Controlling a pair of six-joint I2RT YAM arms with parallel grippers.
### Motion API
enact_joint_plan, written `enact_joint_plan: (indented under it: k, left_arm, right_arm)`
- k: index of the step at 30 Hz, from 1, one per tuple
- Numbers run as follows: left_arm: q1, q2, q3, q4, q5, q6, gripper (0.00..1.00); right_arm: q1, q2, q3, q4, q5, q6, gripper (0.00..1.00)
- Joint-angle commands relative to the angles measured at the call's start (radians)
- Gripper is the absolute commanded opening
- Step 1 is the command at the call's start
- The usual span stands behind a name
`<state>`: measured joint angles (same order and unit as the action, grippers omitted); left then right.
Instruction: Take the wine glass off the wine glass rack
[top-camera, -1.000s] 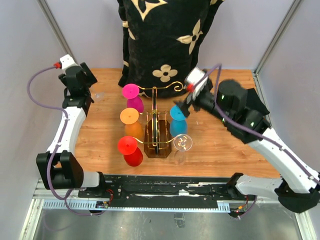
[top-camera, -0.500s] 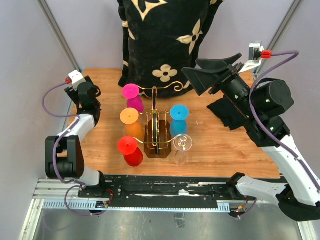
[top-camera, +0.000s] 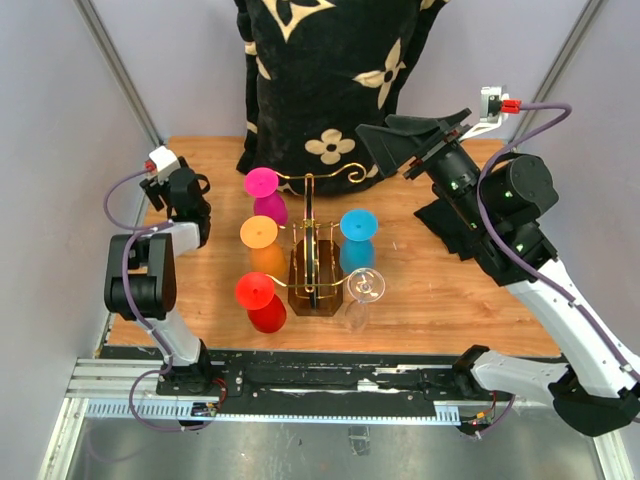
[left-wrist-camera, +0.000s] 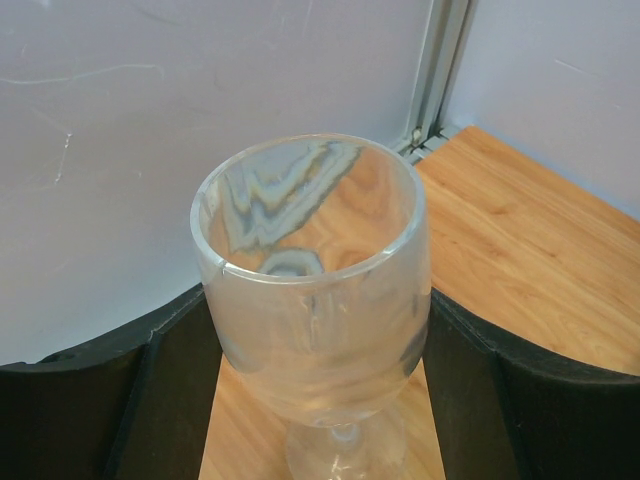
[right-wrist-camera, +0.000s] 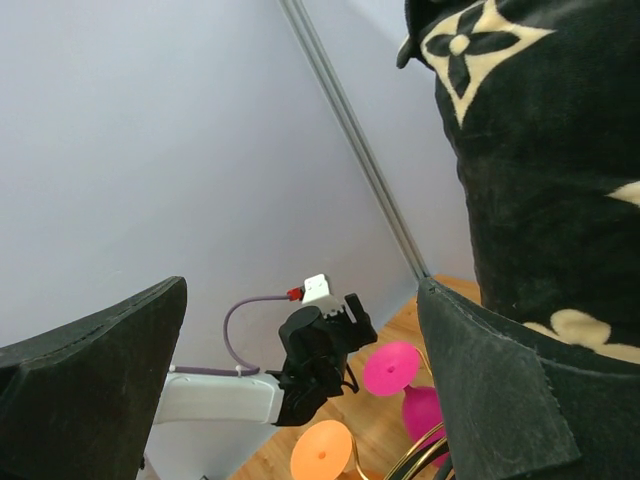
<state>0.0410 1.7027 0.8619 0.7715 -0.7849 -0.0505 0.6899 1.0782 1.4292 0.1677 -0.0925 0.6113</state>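
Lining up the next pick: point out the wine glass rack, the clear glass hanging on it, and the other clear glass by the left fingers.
wine glass rack (top-camera: 299, 291): top view, dark brown base.
hanging clear glass (top-camera: 366, 285): top view, its round foot.
other clear glass (left-wrist-camera: 315, 300): left wrist view, its bowl.

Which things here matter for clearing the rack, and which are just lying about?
Job: wine glass rack; on it, pink glass, orange glass, red glass, blue glass, hanging clear glass; held clear glass in the left jaws; right jaws, open.
Lying about: black floral cloth; table.
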Motion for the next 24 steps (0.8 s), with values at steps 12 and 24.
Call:
enact_joint_plan:
  k: [12, 24]
  left_arm:
    - [-0.013, 0.093, 0.076, 0.167, -0.045, -0.002, 0.62]
    - [-0.021, 0.155, 0.079, 0.185, -0.082, 0.013, 0.62]
  right_arm:
    - [-0.096, 0.0, -0.118, 0.131, 0.008, 0.089, 0.98]
    - [-0.137, 0.006, -0.158, 0.118, -0.003, 0.088, 0.98]
